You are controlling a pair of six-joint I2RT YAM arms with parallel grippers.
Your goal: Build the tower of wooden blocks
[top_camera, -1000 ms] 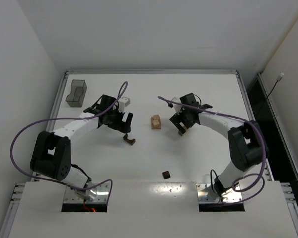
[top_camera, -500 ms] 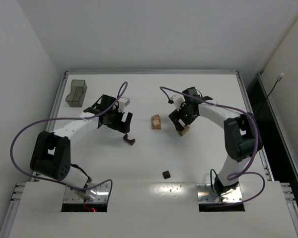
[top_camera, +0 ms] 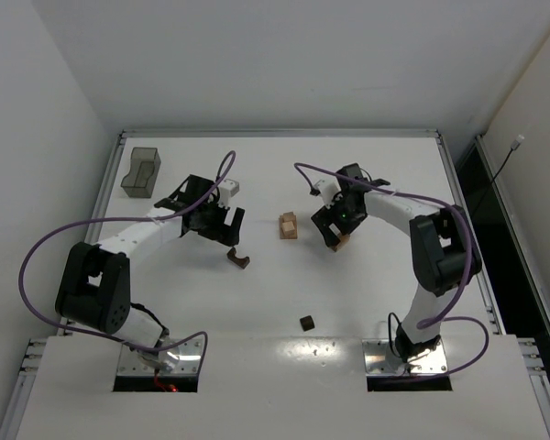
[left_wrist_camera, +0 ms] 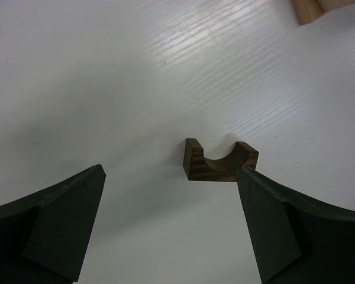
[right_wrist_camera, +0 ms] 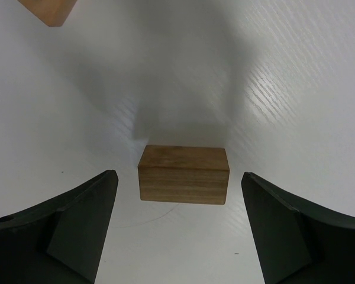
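Note:
The wood block tower (top_camera: 288, 225) is a small stack of light tan blocks at the table's middle; its edge shows in the left wrist view (left_wrist_camera: 320, 8) and in the right wrist view (right_wrist_camera: 47, 10). My right gripper (top_camera: 337, 242) is open over a tan cuboid (right_wrist_camera: 183, 174) that lies on the table between the fingers, just ahead of the tips. My left gripper (top_camera: 225, 236) is open above a dark brown arch block (left_wrist_camera: 220, 160), also seen in the top view (top_camera: 241, 262), which lies just ahead of the fingertips. A dark brown cube (top_camera: 306, 322) lies near the front.
A translucent grey plastic bin (top_camera: 142, 171) stands at the back left corner. The table has a raised rim (top_camera: 275, 134) along its far edge.
My right gripper has moved a little left and down over the tan cuboid. The left arm has not moved.

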